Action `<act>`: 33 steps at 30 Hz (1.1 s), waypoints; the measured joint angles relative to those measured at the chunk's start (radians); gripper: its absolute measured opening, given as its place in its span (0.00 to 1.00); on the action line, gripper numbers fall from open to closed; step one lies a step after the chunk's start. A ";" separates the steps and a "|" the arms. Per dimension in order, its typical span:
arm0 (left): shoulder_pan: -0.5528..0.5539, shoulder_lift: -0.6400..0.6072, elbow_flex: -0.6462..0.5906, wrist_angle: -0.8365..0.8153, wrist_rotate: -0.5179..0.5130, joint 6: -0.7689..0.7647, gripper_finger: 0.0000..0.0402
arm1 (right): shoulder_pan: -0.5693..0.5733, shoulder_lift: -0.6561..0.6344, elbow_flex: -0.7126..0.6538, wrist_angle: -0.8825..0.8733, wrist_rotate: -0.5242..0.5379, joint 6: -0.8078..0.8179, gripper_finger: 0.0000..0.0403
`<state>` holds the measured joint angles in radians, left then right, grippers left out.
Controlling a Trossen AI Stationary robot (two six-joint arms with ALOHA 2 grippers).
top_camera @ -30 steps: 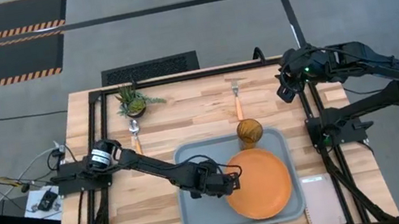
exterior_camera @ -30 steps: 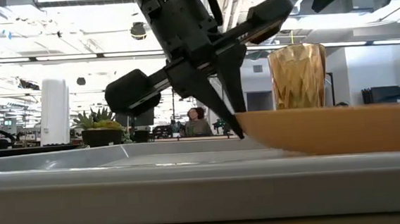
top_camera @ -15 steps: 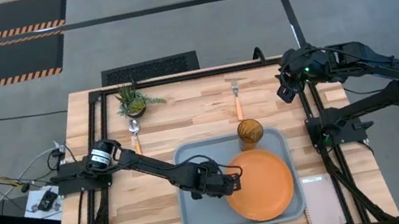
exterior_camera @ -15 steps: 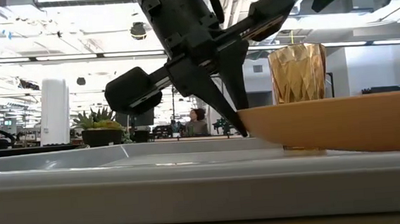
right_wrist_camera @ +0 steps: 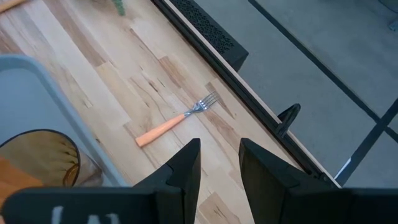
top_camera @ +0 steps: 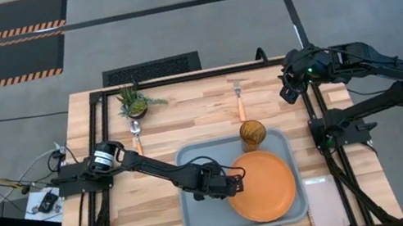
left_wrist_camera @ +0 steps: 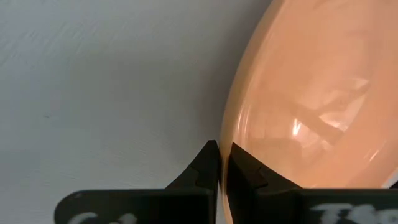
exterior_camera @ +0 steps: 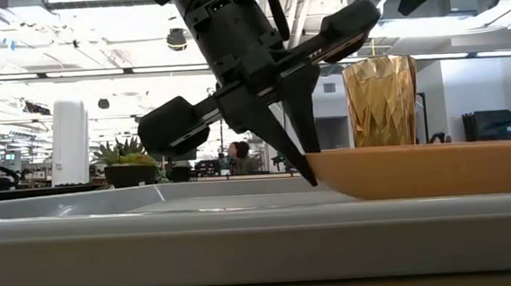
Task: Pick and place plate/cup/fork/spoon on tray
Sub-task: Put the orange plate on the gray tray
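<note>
The orange plate [top_camera: 265, 187] lies in the right half of the light blue-grey tray [top_camera: 202, 217]. My left gripper [top_camera: 237, 180] is shut on the plate's left rim. The amber ribbed cup [top_camera: 252, 132] stands upright on its base in the tray's far right part, just beyond the plate; it also shows in the low view [exterior_camera: 380, 98]. The fork [top_camera: 238, 100] lies flat on the table beyond the tray. The spoon [top_camera: 135, 133] lies flat at the far left. My right gripper [top_camera: 289, 89] hangs open and empty over the table's far right edge. My left gripper pinches the plate's rim [left_wrist_camera: 226, 133] on its left side between its two fingertips [exterior_camera: 304, 162]. The fingers slant down from the table's left. The plate sits about level, low over the tray floor; the tray's near rim hides its underside in the low view.
A small potted green plant [top_camera: 133, 102] stands at the far left by the spoon. A white spiral notepad [top_camera: 326, 203] lies right of the tray at the near edge. The tray's left half [left_wrist_camera: 93, 81] is bare. Bare wood lies left of the tray.
My left gripper has kept its hold on the rim. The plate's right side tipped up off the tray about half a second ago. It has since come down, and the plate is level and lower again. The right arm has kept still.
</note>
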<state>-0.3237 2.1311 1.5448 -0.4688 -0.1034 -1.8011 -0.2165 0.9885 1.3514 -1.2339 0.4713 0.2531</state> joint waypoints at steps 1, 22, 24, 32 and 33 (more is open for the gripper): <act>0.000 0.000 0.000 0.003 0.000 0.000 0.00 | 0.000 0.000 0.000 0.000 0.000 0.000 0.33; 0.005 -0.002 0.000 0.044 -0.030 0.017 0.29 | 0.000 0.000 0.000 0.000 0.000 0.000 0.33; 0.009 -0.002 0.000 0.051 -0.034 0.017 0.33 | 0.000 0.000 0.000 0.000 -0.001 0.000 0.33; 0.043 -0.002 0.000 0.134 -0.030 0.089 0.52 | 0.000 0.000 0.000 0.000 -0.002 0.000 0.33; 0.046 -0.003 0.000 0.134 -0.026 0.089 0.53 | 0.000 0.000 0.000 0.000 -0.002 0.000 0.33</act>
<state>-0.2773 2.1284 1.5452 -0.3344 -0.1290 -1.7119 -0.2165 0.9883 1.3514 -1.2343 0.4693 0.2535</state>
